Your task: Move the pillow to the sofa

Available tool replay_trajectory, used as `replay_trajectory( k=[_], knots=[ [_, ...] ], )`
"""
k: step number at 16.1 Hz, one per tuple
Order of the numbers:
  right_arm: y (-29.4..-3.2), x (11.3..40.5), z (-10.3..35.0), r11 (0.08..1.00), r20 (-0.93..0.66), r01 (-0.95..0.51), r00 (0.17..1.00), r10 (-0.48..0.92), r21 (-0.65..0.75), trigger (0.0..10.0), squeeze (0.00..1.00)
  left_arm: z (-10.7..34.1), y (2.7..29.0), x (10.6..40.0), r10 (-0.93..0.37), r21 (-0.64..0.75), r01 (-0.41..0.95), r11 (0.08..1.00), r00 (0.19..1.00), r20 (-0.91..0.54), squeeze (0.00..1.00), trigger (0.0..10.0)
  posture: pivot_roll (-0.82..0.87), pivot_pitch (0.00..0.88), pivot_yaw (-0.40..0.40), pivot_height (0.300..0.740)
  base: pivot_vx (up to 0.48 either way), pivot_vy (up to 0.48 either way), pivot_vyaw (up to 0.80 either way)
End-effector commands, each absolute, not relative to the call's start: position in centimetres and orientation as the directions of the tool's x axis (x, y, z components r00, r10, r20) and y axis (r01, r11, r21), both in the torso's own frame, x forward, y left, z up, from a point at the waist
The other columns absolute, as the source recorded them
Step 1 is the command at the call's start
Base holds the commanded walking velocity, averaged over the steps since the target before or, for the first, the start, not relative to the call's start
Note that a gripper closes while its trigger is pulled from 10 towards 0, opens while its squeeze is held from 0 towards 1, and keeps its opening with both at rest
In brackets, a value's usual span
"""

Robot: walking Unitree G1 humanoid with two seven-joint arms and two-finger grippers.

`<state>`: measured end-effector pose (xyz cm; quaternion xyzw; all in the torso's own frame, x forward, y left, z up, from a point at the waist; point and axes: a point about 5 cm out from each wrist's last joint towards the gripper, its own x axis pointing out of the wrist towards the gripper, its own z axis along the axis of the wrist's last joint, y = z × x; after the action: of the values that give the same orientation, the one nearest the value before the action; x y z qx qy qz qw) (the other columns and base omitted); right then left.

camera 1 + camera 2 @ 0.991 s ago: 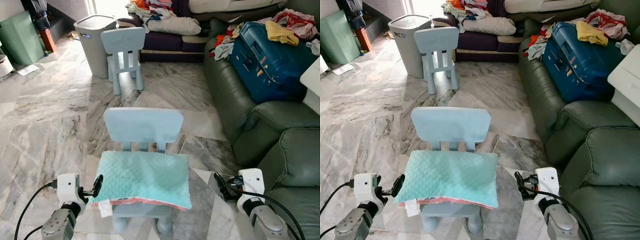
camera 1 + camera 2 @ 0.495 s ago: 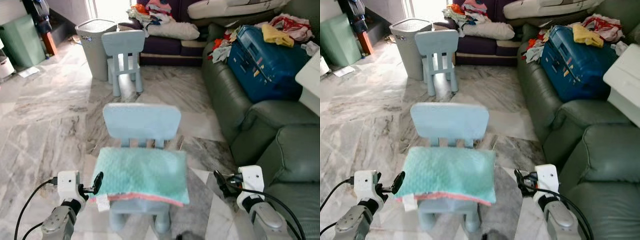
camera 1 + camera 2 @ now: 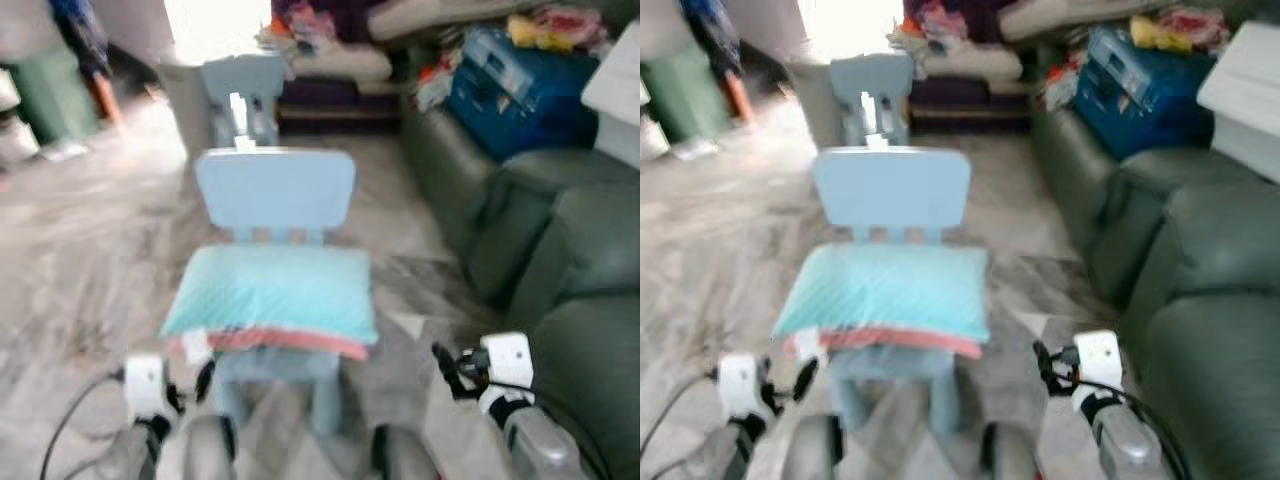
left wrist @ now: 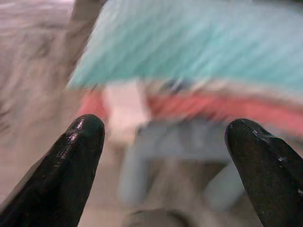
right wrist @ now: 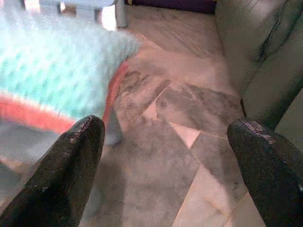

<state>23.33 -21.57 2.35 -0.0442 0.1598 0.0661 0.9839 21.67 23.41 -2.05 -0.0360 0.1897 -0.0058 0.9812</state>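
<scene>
I held my left hand (image 3: 205, 380) and right hand (image 3: 447, 365), fingers spread, flanking the teal pillow (image 3: 272, 293) on the child's chair (image 3: 275, 190), ready to lift it toward the sofa (image 3: 560, 250).

A small pale blue chair (image 3: 275, 190) stands on the grey marbled floor (image 3: 90, 230), and the teal pillow (image 3: 272, 295) with its coral edge lies flat across its seat, overhanging the front. A second blue chair (image 3: 243, 85) stands on the floor farther back.

Mint pillow (image 3: 272, 296), coral-edged; green sofa (image 3: 560, 260)
</scene>
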Motion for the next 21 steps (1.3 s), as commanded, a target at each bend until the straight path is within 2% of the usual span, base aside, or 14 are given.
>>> replay_trajectory(
  k=[1,9,10,14,17,21],
  knots=[
    [-21.5,23.5,2.6,0.987,-0.308,-0.145,0.944,0.116,-0.073,10.0,0.00,-0.8,24.5,22.9,0.015,-0.015,-0.021,1.000,0.945,-0.328,0.00,10.0,-0.14,0.000,-0.040,0.520,0.000,0.000,0.00],
    [-21.4,24.6,3.1,0.983,-0.285,-0.156,0.950,0.123,-0.095,10.0,0.00,0.8,25.7,24.0,0.124,0.034,-0.119,0.992,0.957,-0.263,0.00,10.0,-0.13,0.003,-0.040,0.460,0.000,0.000,0.00],
    [-21.3,25.1,3.6,0.979,-0.271,-0.170,0.953,0.136,-0.109,10.0,0.00,1.8,26.0,24.7,0.162,0.044,-0.156,0.987,0.964,-0.211,0.00,10.0,-0.13,0.003,-0.039,0.460,0.000,0.000,0.00],
    [-21.1,26.2,4.5,0.974,-0.242,-0.190,0.958,0.156,-0.122,10.0,0.00,3.9,26.3,26.3,0.179,0.039,-0.175,0.984,0.976,-0.125,0.00,10.0,-0.13,0.004,-0.038,0.430,0.000,0.000,0.00],
    [-20.4,27.8,6.3,0.965,-0.176,-0.219,0.965,0.193,-0.141,10.0,0.00,6.9,26.5,28.3,0.196,0.036,-0.195,0.980,0.980,-0.029,0.00,10.0,-0.13,0.010,-0.037,0.430,0.000,0.000,0.00],
    [-18.5,31.0,11.2,0.950,-0.022,-0.264,0.964,0.264,-0.166,10.0,0.00,10.8,27.9,30.1,0.261,0.030,-0.265,0.964,0.961,0.093,0.00,10.0,-0.12,0.029,-0.028,0.420,0.000,0.000,0.00]
  ],
)
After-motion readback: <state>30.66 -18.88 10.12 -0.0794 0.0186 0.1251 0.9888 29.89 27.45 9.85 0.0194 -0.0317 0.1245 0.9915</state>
